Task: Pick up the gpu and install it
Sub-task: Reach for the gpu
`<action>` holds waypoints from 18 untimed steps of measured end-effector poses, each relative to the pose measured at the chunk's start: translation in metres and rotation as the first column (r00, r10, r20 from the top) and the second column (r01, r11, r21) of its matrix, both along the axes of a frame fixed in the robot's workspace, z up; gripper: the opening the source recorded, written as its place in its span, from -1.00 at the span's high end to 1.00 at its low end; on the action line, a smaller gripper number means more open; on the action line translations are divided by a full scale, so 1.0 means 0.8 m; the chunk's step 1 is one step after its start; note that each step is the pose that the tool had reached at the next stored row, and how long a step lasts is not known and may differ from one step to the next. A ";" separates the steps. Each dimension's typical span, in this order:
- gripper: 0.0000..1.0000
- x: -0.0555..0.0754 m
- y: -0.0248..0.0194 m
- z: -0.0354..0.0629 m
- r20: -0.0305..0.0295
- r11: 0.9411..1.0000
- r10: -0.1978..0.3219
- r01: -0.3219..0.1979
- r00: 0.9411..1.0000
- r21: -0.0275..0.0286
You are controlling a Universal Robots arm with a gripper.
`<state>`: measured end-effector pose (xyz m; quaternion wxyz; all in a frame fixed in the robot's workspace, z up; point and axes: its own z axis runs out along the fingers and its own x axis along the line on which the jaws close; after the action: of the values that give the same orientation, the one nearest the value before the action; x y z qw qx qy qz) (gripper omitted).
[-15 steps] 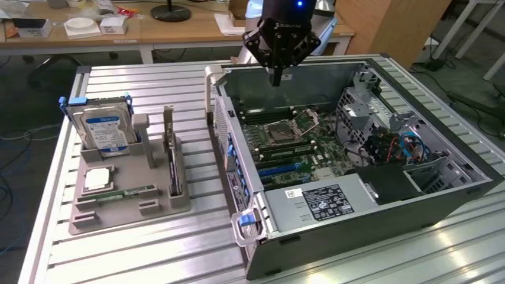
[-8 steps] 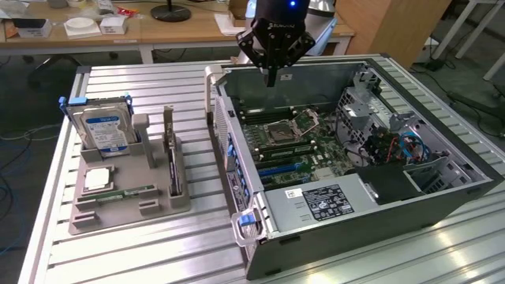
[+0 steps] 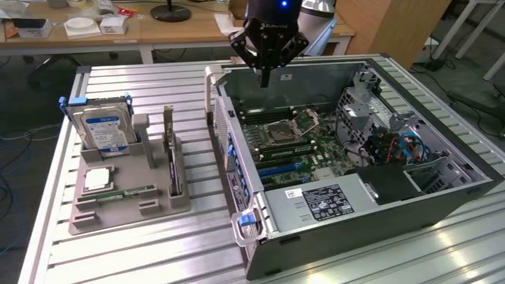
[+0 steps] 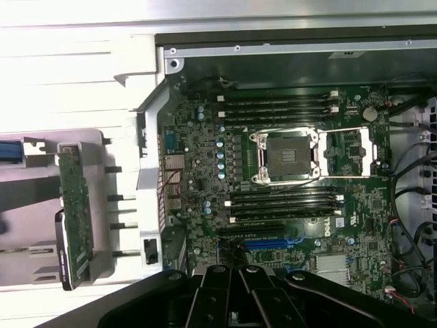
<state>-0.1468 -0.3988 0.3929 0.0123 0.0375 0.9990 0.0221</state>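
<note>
The gpu [image 3: 174, 168] stands on edge in a slot of the grey holder [image 3: 118, 216], a dark card with a pale metal bracket rising at its far end. From above, the gpu [image 4: 74, 215] shows as a narrow strip beside the case. My gripper [image 3: 265, 80] hangs above the far side of the open computer case [image 3: 379, 213], well to the exterior view's right of the card. Its fingers [image 4: 232, 287] are shut with nothing between them. Below it lies the motherboard [image 4: 287, 157] with a blue expansion slot [image 4: 270, 242].
A silver hard drive with a blue label [image 3: 106, 127] stands upright in the holder, with a processor chip [image 3: 99, 177] and a green memory stick [image 3: 126, 192] lying in front of it. Cables and a drive cage [image 3: 394, 142] crowd the case's right side. A cluttered wooden desk [image 3: 94, 29] stands behind.
</note>
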 end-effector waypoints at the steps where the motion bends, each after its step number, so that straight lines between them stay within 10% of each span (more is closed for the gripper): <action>1: 0.80 -0.002 0.0000 0.000 0.000 1.000 0.000 0.000 1.000 0.000; 18: 0.80 -0.042 0.0000 0.000 0.000 1.000 0.000 0.000 1.000 0.000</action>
<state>-0.1807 -0.3988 0.3927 0.0122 0.0374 0.9990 0.0221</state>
